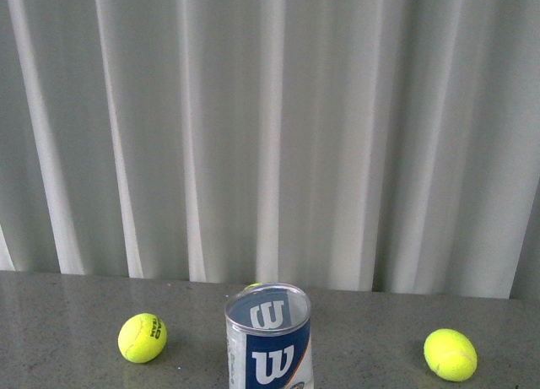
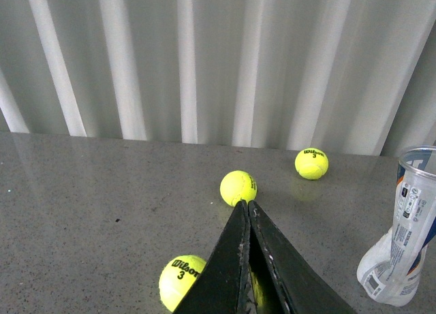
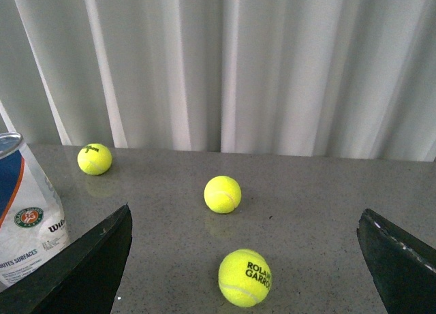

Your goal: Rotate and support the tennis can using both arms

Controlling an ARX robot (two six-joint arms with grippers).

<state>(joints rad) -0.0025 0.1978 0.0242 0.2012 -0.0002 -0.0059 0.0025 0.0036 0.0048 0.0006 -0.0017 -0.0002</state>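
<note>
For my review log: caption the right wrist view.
Open right end effector above three tennis balls; tennis can upright beside one finger.

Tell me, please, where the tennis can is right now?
In the front view, the tennis can stands upright at the table's near edge, centred, between two tennis balls.

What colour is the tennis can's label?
Blue with a white W on the tennis can, with white panels on the sides; clearest in the front view.
</note>
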